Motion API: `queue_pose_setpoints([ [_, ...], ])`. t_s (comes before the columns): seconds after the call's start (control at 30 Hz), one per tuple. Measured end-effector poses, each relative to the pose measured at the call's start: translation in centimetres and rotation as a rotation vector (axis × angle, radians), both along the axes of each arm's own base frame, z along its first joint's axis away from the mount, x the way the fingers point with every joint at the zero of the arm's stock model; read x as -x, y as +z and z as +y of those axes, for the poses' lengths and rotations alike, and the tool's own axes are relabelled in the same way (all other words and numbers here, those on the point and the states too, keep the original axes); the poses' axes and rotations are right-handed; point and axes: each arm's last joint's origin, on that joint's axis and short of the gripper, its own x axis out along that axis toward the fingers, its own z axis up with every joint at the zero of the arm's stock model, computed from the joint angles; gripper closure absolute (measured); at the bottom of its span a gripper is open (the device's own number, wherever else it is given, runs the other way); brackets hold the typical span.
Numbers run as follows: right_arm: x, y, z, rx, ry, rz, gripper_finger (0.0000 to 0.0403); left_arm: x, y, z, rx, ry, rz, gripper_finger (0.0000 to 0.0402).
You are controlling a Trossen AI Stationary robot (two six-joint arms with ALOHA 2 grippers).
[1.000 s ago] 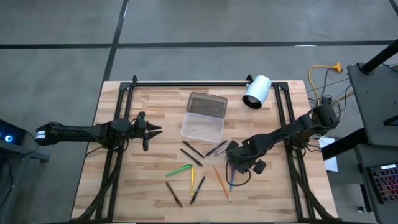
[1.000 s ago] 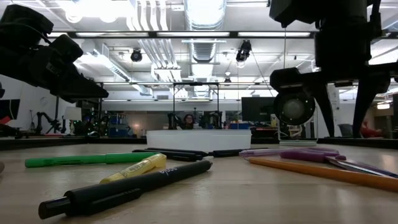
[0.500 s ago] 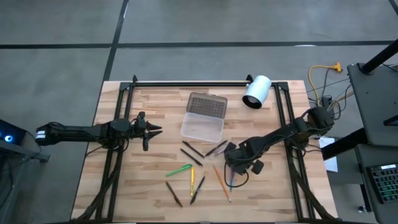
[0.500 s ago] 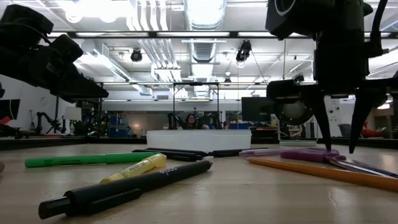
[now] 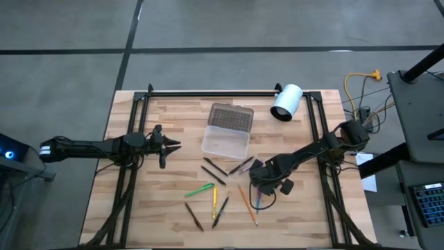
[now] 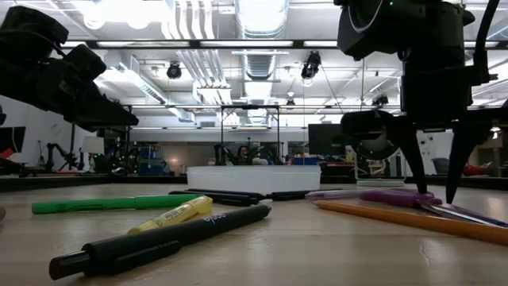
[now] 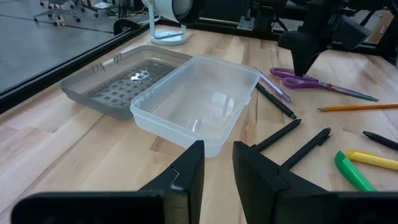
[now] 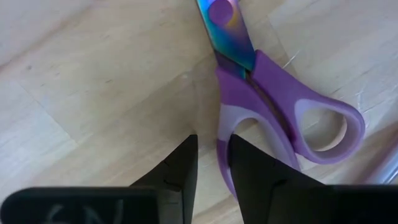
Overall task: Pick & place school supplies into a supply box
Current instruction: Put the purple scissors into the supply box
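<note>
Lower now than a moment ago: right claw (image 6: 432,195) down over the scissors (image 8: 267,93), fingers parted by a narrow gap, straddling the purple handle, gripping nothing yet. Likely on the verge of the grasp. Seen close from the right wrist: handle loop and iridescent blade flat on the counter (image 8: 93,93). From above, only a dark arm over the spot, pencils (image 5: 214,201) scattered beside. Farther off, box (image 5: 225,142) open and empty, lid back. Left claw (image 5: 168,146) waiting near it, fingers slightly apart, holding nothing.
</note>
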Motion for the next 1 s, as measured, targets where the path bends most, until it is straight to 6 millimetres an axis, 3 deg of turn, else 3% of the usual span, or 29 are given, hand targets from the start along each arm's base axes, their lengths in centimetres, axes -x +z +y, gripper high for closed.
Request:
queue_pose_setpoints([
  [0.37,0.04,-0.05,-0.01,-0.002,-0.003,0.003,0.0343,0.0,0.0,0.0,0.0,0.0,0.0,0.0332],
  [0.67,0.1,0.07,-0.02,-0.005,-0.016,0.005,0.0388,0.0,0.01,0.0,0.0,0.0,0.0,0.0332],
  [1.0,-0.02,0.48,0.02,-0.004,-0.073,0.016,0.0389,0.0,0.01,0.0,0.0,0.0,0.0,0.0332],
])
